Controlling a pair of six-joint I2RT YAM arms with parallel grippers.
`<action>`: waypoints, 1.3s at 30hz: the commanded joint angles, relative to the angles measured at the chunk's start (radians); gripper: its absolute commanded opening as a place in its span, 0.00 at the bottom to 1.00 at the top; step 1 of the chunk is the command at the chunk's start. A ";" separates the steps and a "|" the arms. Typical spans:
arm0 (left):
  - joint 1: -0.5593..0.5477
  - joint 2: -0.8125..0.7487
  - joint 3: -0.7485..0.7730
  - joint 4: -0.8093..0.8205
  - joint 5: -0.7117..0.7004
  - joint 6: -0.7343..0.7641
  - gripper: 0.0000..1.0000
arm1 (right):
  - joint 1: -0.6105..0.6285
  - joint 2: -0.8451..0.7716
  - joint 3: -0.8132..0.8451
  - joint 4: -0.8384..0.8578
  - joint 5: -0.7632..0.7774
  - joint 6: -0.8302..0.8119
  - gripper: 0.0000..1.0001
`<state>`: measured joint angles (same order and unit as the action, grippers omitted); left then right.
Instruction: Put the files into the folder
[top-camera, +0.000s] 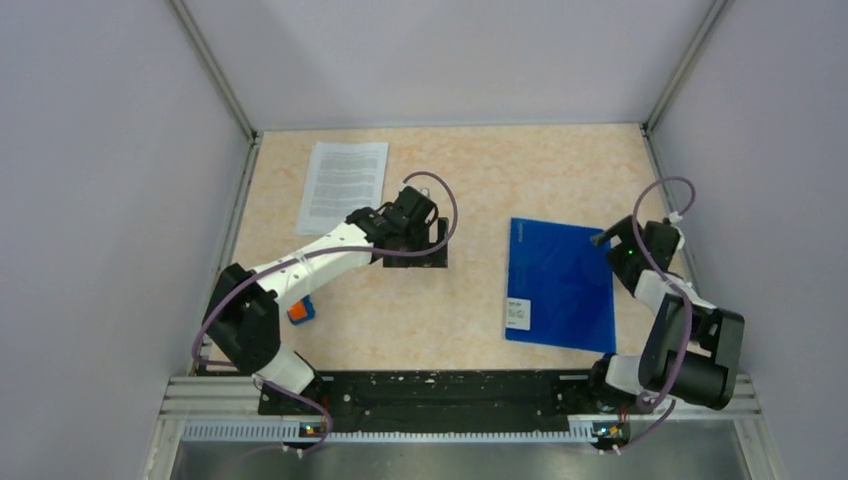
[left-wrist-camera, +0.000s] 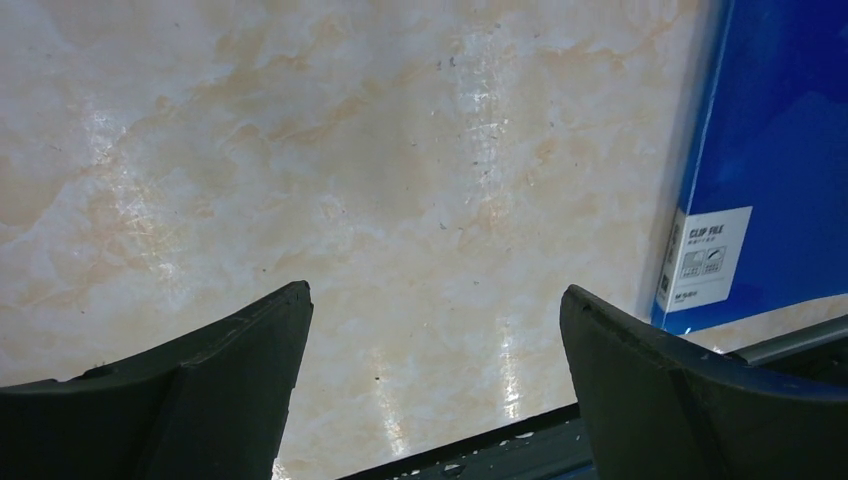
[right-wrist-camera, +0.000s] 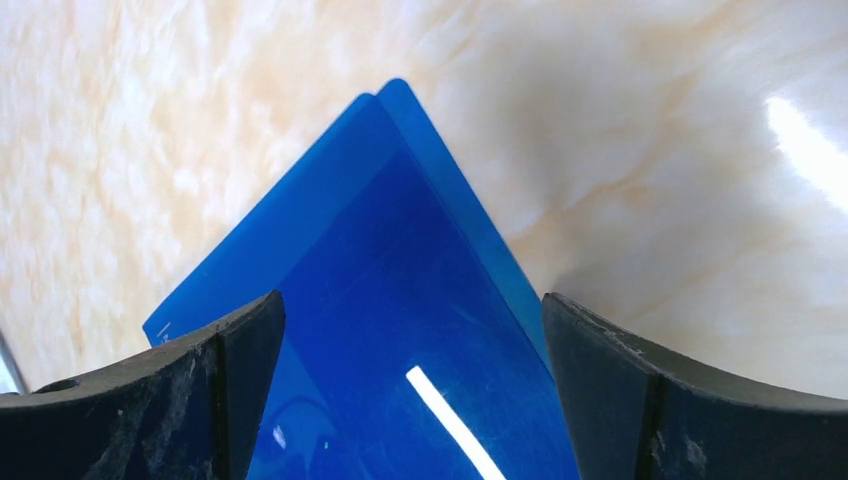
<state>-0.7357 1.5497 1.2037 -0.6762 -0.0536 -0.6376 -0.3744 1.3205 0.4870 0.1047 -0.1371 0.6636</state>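
Observation:
The files are white printed sheets lying flat at the far left of the table. The blue folder lies shut and flat at the right, its white label near the front left corner. My left gripper is open and empty over bare table between the files and the folder; the left wrist view shows the folder's edge to its right. My right gripper is open and empty just above the folder's far right corner, its jaws straddling that corner.
A small orange-and-blue block lies near the left arm's base. A black rail runs along the table's front edge. Grey walls close in the left, right and back sides.

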 joint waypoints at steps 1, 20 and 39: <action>0.012 0.022 -0.026 0.071 0.012 -0.044 0.99 | 0.186 -0.012 -0.050 -0.186 0.011 0.102 0.99; -0.095 0.142 -0.194 0.284 0.128 -0.216 0.99 | 0.433 -0.355 -0.159 -0.483 0.108 0.159 0.99; 0.053 0.239 -0.068 0.280 0.151 -0.166 0.99 | 0.703 -0.220 0.110 -0.494 0.153 0.209 0.99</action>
<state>-0.6823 1.7882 1.1233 -0.3965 0.1009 -0.8291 0.3271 1.1034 0.4568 -0.2344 -0.0521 0.9367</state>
